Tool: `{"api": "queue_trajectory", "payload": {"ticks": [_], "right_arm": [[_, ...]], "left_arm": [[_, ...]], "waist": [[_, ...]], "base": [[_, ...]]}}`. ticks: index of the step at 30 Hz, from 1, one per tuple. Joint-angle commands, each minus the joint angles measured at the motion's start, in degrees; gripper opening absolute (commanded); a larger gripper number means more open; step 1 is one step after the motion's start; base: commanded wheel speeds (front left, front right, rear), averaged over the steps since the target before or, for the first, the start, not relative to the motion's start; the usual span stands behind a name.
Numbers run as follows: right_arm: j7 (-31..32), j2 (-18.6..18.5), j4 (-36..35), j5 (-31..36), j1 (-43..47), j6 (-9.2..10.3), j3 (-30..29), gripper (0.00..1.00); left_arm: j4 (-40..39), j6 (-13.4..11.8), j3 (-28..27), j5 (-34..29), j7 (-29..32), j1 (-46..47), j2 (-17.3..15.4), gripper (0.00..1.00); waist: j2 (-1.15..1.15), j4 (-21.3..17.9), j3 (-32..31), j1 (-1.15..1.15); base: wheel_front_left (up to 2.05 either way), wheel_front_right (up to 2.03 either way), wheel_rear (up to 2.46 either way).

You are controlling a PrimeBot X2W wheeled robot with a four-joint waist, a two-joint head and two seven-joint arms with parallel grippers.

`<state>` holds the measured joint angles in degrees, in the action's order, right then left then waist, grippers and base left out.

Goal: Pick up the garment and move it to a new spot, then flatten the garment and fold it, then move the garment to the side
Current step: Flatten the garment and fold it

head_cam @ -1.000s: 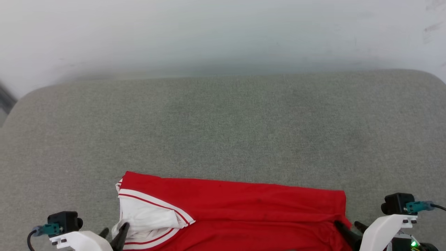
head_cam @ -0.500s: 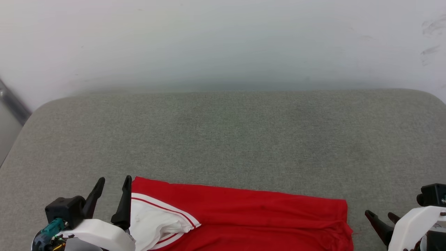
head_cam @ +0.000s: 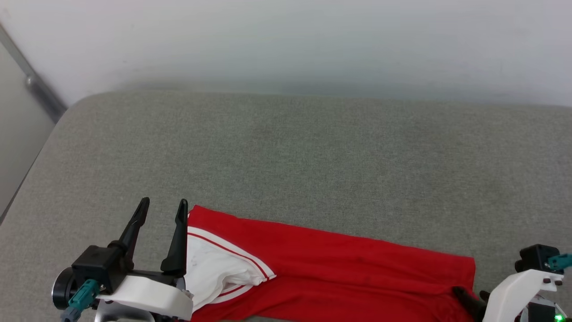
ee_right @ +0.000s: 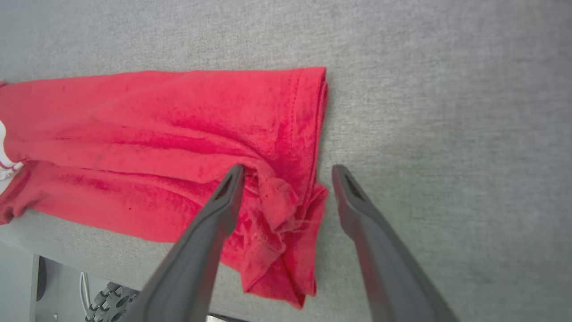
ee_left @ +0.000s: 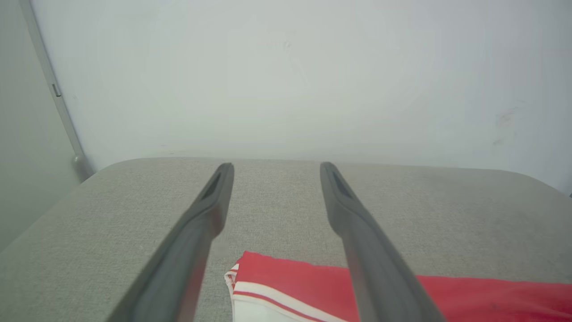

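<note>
Jersey (head_cam: 339,268) folded lengthwise, lying along counter's (head_cam: 286,156) near edge. Left pincer (head_cam: 163,203) released, empty, beside white sleeve (head_cam: 214,268). Right pincer (ee_right: 288,172) released, fingers either side of bunched hem corner (ee_right: 277,210)

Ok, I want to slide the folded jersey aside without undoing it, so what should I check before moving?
1. Nothing in the left tool, jaws open: ok.
2. Cloth free of the right tool: cannot tell; its open jaws straddle the bunched corner.
3. The garment folded into a long strip: ok.
4. That corner lying flat: not ok, crumpled.
5. Room on the grey surface beyond it: ok.
</note>
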<state>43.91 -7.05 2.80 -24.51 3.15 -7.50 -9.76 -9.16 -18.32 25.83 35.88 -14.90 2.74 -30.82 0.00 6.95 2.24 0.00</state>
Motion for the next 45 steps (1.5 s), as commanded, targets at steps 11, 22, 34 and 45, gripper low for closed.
{"api": "queue_trajectory", "payload": {"ticks": [11,22,34,45], "right_arm": [[5.52,2.22,9.99,-2.42,-2.05,0.01,4.84,0.81],[3.24,-1.91,4.79,-1.92,-6.41,0.02,5.21,0.00],[6.13,-6.22,1.30,0.09,-5.45,0.02,-5.19,0.00],[19.52,2.61,-2.33,-12.76,-6.50,0.02,-12.68,0.00]], "left_arm": [[1.06,1.99,-0.26,-1.99,-0.37,3.30,1.30,1.00],[2.33,1.58,-0.37,-4.03,-0.33,1.70,0.62,1.00],[2.04,-0.41,-0.24,-4.10,0.35,-0.73,0.23,1.00],[1.82,-0.98,0.30,-4.23,0.60,-0.79,0.38,1.00]], "waist": [[0.00,2.04,5.71,0.00],[0.00,1.01,2.86,0.00],[0.00,-0.35,-0.35,0.00],[0.00,-0.23,-1.51,0.00]], "base": [[0.00,0.00,0.00],[0.00,0.00,0.00],[0.00,0.00,0.00],[0.00,0.00,0.00]]}}
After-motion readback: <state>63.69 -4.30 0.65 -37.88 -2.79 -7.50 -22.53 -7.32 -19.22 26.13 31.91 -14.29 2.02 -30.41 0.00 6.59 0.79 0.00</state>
